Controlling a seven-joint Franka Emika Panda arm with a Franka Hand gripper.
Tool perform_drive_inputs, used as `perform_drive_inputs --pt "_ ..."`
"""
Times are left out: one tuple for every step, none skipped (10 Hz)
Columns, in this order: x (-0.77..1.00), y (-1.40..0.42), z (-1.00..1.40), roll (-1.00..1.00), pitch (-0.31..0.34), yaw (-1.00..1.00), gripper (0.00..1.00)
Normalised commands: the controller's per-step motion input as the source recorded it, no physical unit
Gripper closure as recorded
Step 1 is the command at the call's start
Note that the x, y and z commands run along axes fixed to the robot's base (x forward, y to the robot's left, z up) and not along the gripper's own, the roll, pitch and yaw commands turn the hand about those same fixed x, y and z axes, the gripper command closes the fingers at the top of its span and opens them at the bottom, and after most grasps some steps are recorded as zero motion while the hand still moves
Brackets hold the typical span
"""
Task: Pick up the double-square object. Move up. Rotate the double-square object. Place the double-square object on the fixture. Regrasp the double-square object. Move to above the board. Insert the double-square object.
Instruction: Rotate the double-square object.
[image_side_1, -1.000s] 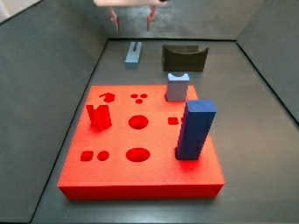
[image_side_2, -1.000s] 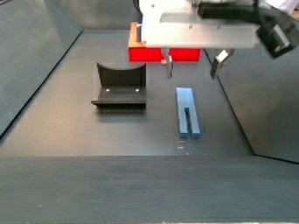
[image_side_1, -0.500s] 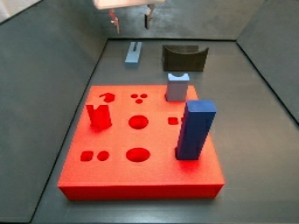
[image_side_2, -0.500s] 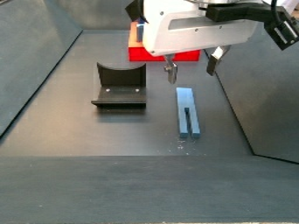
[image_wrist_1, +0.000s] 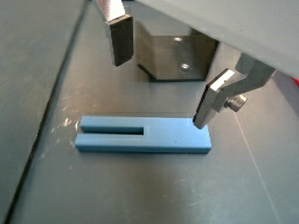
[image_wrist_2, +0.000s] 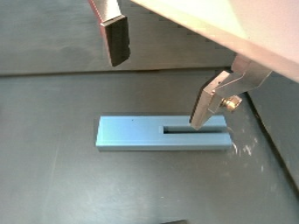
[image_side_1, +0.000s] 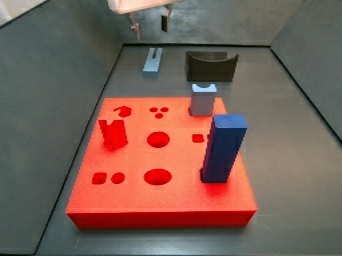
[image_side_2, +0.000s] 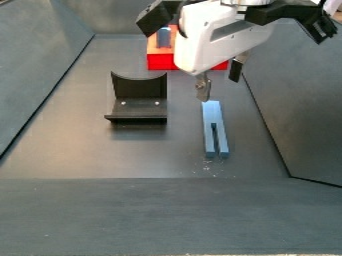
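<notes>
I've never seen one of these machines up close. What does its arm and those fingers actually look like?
The gripper hangs above the pale blue bar. It has a boxy white body with black parts on top. Its two fingers are flat silver plates with dark pads; one has a small bolt at its base. A black cable shows, but no markings.

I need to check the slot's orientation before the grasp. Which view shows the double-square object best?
Both wrist views: the double-square object lies flat, slot visible, below the open gripper. One side view shows it small and distant; the other just below the gripper.
</notes>
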Motion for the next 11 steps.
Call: perform_drive_inputs --pt "0.03 0.00 -0.04 0.00 0.000 1.00 0.00" --pt "0.03 0.00 -0.04 0.00 0.000 1.00 0.00" --pt "0.03 0.00 -0.04 0.00 0.000 1.00 0.00" --pt "0.03 0.00 -0.04 0.00 0.000 1.00 0.00" --pt "0.03 0.00 -0.04 0.00 0.000 1.00 0.00" --pt "0.03 0.00 -0.04 0.00 0.000 1.00 0.00" --pt "0.03 0.00 -0.04 0.00 0.000 1.00 0.00" --pt "0.03 0.00 -0.04 0.00 0.000 1.00 0.00" --pt "0.03 0.00 -0.04 0.00 0.000 1.00 0.00" --pt "0.03 0.00 -0.04 0.00 0.000 1.00 0.00" --pt "0.03 0.00 -0.04 0.00 0.000 1.00 0.00"
